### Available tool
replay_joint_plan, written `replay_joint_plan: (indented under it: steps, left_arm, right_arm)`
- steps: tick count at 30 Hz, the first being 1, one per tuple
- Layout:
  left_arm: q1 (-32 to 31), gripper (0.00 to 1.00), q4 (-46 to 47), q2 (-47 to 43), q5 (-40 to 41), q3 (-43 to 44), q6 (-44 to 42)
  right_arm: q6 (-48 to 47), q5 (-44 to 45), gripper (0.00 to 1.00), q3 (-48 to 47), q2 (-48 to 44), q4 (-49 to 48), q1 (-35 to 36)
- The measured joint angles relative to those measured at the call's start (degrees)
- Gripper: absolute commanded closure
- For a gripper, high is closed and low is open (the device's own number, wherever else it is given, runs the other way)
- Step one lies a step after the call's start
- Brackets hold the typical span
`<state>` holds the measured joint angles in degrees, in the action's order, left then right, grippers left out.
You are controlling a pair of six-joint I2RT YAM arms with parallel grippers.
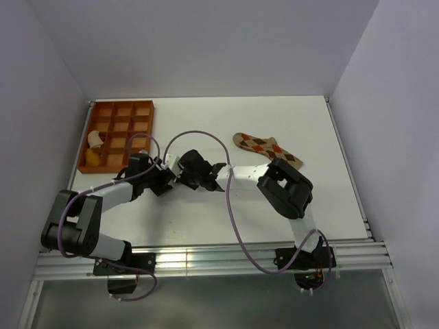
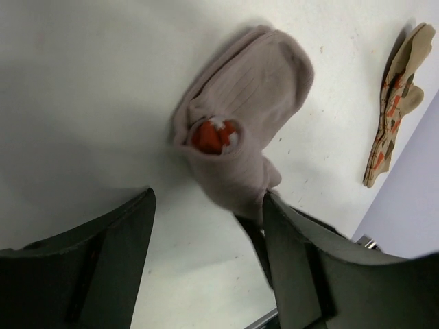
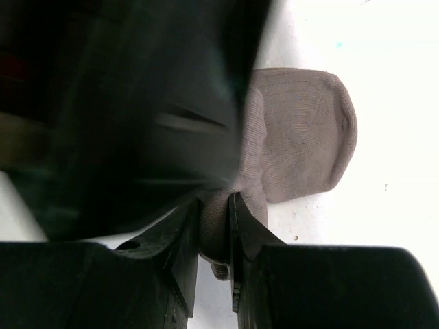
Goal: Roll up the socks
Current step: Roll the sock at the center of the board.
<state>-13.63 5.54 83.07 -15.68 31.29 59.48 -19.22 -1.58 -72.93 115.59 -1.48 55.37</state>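
The grey sock [image 2: 247,116] is a loose, half-made roll just ahead of the left gripper [image 2: 206,219], whose jaws stand wide. The right gripper [image 3: 214,223] pinches a fold of it. The diamond-patterned sock [image 1: 267,147] lies flat, well apart from both grippers, not yet rolled.

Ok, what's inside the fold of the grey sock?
A bit of its red-and-white cuff peeks from the opening of the grey sock. How deep the cuff goes is hidden by the grey fabric folded over it.
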Motion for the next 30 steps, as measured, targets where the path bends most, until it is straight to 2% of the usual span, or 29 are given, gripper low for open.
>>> replay_joint_plan:
  steps: [3, 6, 12, 22, 30]
  left_arm:
    - [0.9, 0.29, -0.2, -3.5, 1.9, -2.6, 0.9]
    - [1.6, 0.35, -0.8, -6.9, 4.7, -5.1, 1.8]
    - [2.4, 0.35, 1.4, -9.3, 6.9, -8.0, 2.3]
    - [2.4, 0.35, 12.0, -3.9, 6.5, -8.2, 2.0]
    - [2.1, 0.34, 18.1, 0.8, 3.0, -7.3, 1.1]
  right_arm:
    - [0.3, -1.7, 1.0, -1.0, 0.2, 1.6, -0.6]
    - [0.3, -2.2, 1.0, -1.4, 0.4, 2.3, -0.7]
    - [0.3, -5.0, 1.0, -5.2, 1.8, 6.8, -1.1]
    - [0.3, -10.2, 1.0, -10.3, 3.5, 14.2, -1.4]
    - [2.0, -20.0, 1.0, -13.7, 5.2, 19.1, -3.3]
